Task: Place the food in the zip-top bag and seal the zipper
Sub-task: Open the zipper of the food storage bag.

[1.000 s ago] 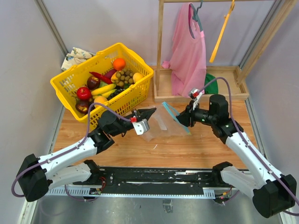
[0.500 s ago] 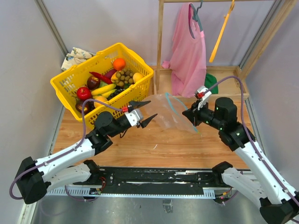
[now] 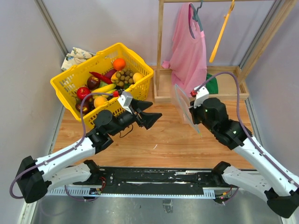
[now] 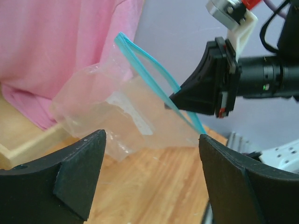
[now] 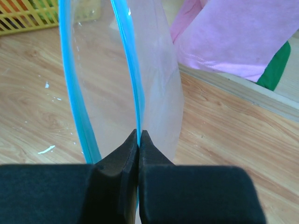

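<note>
The wooden tabletop [image 3: 187, 149] carried a yellow basket [image 3: 140, 91] at the back left, with the food [image 3: 122, 74] heaped inside: an orange, a red chili, a grape cluster, dark round fruits. The right hand [image 3: 191, 113], jaws pressed together, pinched the zip-top bag [image 3: 180, 99] by the zipper [image 5: 134, 84], upright above the wood. The left hand [image 3: 148, 113] hovered spread wide, gripping nothing, near the basket. The right wrist view showed the mouth parted, one strip pinched and the other bowing leftward. The left wrist view showed the crinkled body and white label [image 4: 131, 112].
</note>
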You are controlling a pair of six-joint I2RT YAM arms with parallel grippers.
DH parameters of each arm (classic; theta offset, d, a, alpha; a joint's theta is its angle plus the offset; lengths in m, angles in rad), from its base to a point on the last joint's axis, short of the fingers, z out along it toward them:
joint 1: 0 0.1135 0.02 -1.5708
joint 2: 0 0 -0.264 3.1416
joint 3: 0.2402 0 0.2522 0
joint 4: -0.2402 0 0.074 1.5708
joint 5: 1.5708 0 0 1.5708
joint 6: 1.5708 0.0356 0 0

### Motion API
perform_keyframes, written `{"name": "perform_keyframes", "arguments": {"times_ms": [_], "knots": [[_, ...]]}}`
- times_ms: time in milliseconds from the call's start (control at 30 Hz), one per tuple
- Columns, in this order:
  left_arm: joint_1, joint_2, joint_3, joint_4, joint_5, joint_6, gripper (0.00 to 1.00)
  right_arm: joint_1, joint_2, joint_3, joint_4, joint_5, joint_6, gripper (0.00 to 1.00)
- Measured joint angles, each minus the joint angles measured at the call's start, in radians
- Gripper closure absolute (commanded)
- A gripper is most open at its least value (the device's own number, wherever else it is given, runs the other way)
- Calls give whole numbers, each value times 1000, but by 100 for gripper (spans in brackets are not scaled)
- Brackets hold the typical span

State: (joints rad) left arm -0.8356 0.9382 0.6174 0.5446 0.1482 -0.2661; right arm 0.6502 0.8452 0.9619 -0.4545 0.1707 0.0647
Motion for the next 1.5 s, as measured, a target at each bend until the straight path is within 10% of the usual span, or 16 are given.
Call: {"name": "perform_keyframes", "arguments": {"times_ms": [533,933,1200,1500], "knots": [[-114,193,17,21,-248,-585,18,369,167,28,21,526,150,99],[-166,293,105,-87,-426,-653,31,411,217,28,68,558,172,99],[-168,280,90,-172,-498,-643,65,412,180,25,69,566,163,95],[-169,258,69,-199,-516,-637,62,412,155,2,108,526,127,99]]}}
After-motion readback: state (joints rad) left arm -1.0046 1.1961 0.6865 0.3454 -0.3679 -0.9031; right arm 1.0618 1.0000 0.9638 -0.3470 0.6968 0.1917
